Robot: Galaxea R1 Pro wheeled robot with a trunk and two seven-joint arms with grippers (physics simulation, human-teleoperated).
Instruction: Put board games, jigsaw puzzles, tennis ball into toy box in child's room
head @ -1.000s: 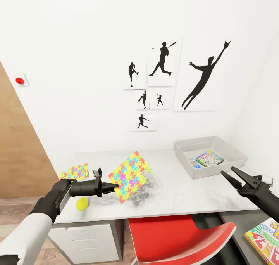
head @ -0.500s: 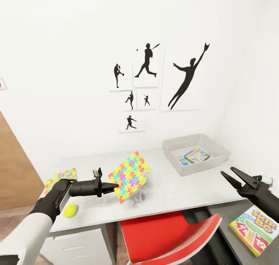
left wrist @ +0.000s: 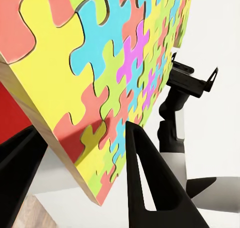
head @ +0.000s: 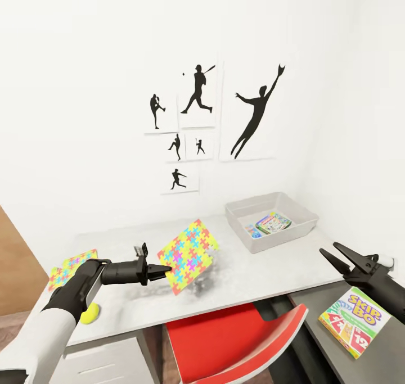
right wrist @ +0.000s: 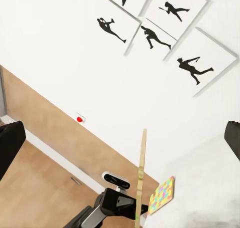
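Table (head: pixel 253 283) across the lower middle of the head view, pale and mottled, with the red-and-white chair (head: pixel 236 344) tucked under its front edge at the bottom of the frame. Toy box (head: pixel 242 218) to the right of centre on the far side of the tabletop, already holding a flat colourful game box (head: pixel 273 222) and a smaller blue one beside it.

Jigsaw puzzle (head: pixel 188 254) lifted clear of the tabletop at centre frame, tilted steeply on edge, well apart from the toy box. Pinched only near its lower corner by the left gripper (head: pixel 167 271). In the left wrist view, black fingers (left wrist: pixel 150 188) closed on either face of the box (left wrist: pixel 100 77) close to its edge.

Main risk, judged from that shallow corner hold: box swinging or slipping out on the way right, then landing on the table or catching the near wall of the toy box instead of clearing it. Also possible, a tilted release leaving it propped on the rim.

Skip-Bo box (head: pixel 354 322) at lower right on the darker side unit (head: pixel 388 361), just under the right gripper (head: pixel 331 250), which hangs spread wide and empty. Second jigsaw puzzle (head: pixel 70 263) flat at far left of the table. Tennis ball (head: pixel 89 315) near the front left edge beneath the left forearm. Likely to roll off if nudged.
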